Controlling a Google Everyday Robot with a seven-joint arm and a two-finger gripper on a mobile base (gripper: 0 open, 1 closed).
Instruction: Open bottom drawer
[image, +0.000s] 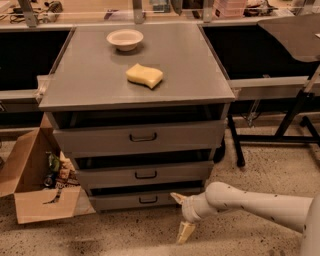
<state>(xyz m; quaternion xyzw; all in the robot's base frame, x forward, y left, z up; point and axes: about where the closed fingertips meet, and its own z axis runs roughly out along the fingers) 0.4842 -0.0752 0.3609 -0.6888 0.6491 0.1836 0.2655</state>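
Bottom drawer (120, 201), the narrowest grey metal front with a small dark loop handle (148, 199), sits lowest in the cabinet (190, 65). The gripper (181, 215) hangs low at the cabinet's front right corner, its cream, wedge-shaped fingers (185, 232) spread wide, grasping nothing.
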